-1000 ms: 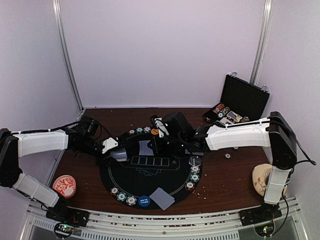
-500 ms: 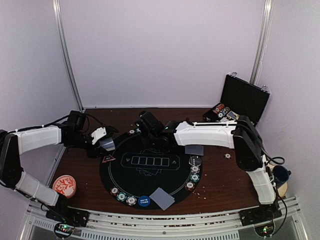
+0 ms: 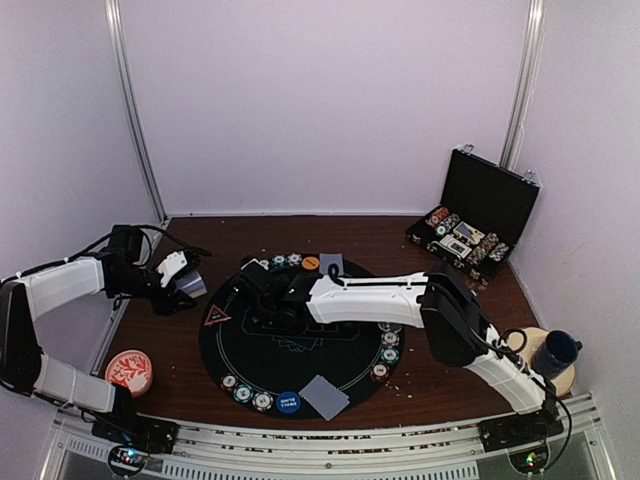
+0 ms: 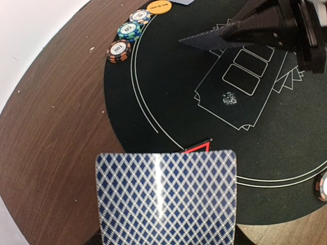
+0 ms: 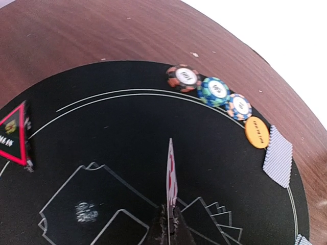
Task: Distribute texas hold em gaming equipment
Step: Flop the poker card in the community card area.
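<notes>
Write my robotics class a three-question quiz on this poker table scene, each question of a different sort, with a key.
1. True or false: the right gripper is shut on a playing card, held edge-on to its wrist camera over the black mat.
2. Which lies right beside the three chips at the mat's far edge? A: orange disc. B: blue cup. C: red-and-white dish.
3. What does the left gripper hold?
Key: 1 true. 2 A. 3 blue-backed cards; whether one or several is unclear.
</notes>
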{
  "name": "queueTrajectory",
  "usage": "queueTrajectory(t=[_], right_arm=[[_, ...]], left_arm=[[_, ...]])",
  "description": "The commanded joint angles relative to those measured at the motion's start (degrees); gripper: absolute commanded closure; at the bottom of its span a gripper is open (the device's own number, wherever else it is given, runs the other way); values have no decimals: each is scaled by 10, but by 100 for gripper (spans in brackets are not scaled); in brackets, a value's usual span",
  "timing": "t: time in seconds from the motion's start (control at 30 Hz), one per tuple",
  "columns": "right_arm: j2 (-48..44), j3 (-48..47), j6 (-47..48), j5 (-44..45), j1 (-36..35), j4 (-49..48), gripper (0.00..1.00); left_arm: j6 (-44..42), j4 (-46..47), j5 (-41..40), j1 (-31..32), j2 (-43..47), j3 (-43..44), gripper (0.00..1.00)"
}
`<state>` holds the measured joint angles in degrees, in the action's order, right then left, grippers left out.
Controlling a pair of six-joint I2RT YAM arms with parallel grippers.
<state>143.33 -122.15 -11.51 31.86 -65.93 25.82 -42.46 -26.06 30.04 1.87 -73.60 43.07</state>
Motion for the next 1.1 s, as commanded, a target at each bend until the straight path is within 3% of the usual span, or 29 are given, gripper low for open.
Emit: queueTrajectory(t=[0.0, 0.63, 1.07], right_arm=[[24, -21, 17, -26, -10, -23, 96], [80, -52, 24, -111, -20, -82, 92], [91, -66, 22, -126, -23, -80, 69]], left_arm=[[-8, 2, 28, -5, 0, -1, 88], [-8, 11, 35, -7, -9, -5, 88], [-7, 11, 37, -7, -12, -4, 88]])
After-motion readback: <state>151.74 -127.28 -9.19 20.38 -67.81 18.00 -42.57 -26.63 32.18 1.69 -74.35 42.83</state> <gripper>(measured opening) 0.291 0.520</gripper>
